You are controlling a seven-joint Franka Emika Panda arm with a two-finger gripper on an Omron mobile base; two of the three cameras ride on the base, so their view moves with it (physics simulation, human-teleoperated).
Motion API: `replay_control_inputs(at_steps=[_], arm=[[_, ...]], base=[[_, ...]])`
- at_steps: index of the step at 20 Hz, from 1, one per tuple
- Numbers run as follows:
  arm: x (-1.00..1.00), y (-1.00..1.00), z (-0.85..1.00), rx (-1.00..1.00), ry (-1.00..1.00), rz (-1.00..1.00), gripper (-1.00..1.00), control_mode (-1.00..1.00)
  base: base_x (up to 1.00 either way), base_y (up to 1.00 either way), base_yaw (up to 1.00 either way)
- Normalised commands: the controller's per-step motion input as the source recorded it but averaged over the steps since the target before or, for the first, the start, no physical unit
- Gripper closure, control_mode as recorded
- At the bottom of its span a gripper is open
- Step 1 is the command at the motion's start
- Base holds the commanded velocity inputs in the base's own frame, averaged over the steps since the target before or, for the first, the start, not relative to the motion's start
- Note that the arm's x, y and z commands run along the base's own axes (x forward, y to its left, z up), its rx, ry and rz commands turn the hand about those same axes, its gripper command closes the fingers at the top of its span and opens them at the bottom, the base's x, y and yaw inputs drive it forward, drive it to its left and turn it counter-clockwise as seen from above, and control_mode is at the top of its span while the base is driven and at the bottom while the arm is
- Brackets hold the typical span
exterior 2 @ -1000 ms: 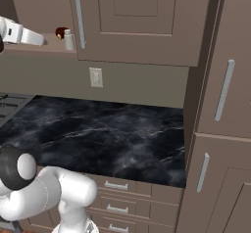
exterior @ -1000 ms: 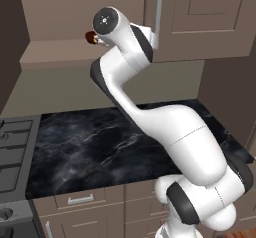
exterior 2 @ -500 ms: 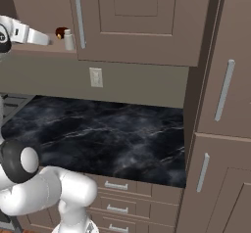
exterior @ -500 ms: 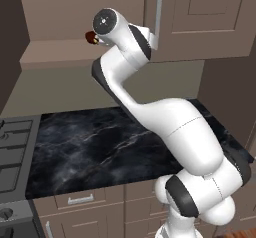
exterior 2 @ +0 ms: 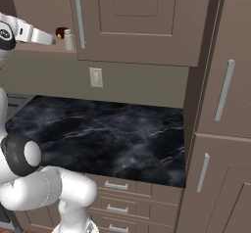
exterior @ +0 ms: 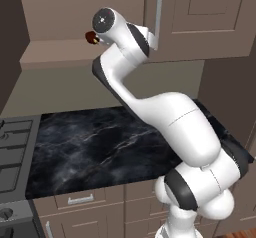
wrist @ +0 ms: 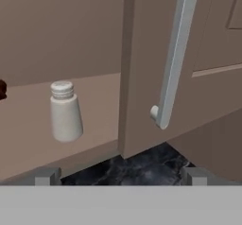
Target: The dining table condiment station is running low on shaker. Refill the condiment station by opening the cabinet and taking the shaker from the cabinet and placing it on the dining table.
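On the bare cabinet shelf, hand view: dark red round item [wrist: 2, 89] at far left edge, then small pale grey-white shaker [wrist: 64, 111], upright, ribbed rounded cap, body widening downward. Right of it, taupe-brown cabinet door [wrist: 142, 77] with long silver bar handle [wrist: 174, 58]. Gripper [wrist: 120, 176] jaws spread wide apart, holding nothing, short of the shaker.

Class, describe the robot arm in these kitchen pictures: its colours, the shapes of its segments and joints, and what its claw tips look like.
The smooth white arm is built of rounded, tubular segments joined by dark bands; a round dark cap with a small pale mark closes its top joint. The claw ends in two small, square grey tips. No cables are visible.
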Motion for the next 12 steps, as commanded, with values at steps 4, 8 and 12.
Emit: replay_control_inputs(at_steps=[4, 8, 12], arm=[[0.19, -0.02, -0.03, 0.0, 0.01, -0.03, -1.0, -1.0], [0.21, -0.01, -0.03, 0.0, 0.0, -0.03, -1.0, -1.0], [0.22, 0.0, -0.06, 0.0, 0.0, -0.02, -1.0, -1.0]], base=[[0.0, 0.0, 0.0], [0.0, 0.0, 0.0], [0.0, 0.0, 0.0]])
